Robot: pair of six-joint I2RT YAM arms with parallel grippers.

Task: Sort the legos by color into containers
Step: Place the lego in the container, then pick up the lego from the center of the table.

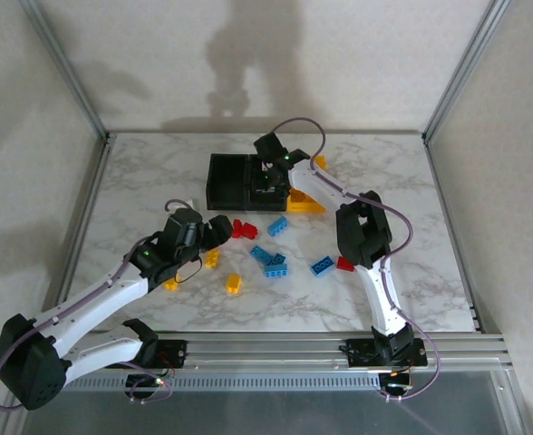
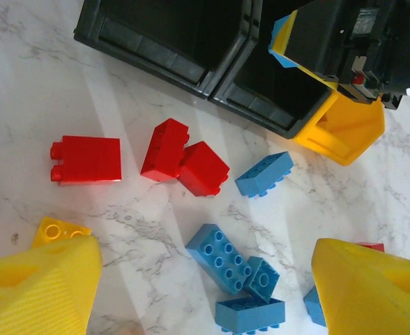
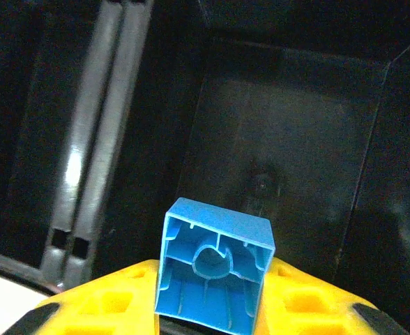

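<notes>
The right gripper (image 3: 215, 310) is clamped on a blue brick (image 3: 215, 269). The brick's hollow underside faces the wrist camera and its studs point away, down into the middle black bin (image 3: 295, 139). Seen end-on it looks square, so its long axis cannot be told. The bin's dark floor shows beyond it.

In the top view the left black bin (image 1: 227, 181) is joined on one side of that bin and the yellow bin (image 1: 307, 198) on the other.

The left gripper (image 2: 205, 293) has its fingers wide apart above the marble desk (image 2: 135, 230), over a blue cluster. There a long blue brick (image 2: 217, 253), studs up, runs from upper left to lower right. Farther out lie a red brick (image 2: 86, 159) with its studs pointing left and a touching red pair (image 2: 164, 149). A lone blue brick (image 2: 263, 174) has its long axis angled toward the yellow bin.
</notes>
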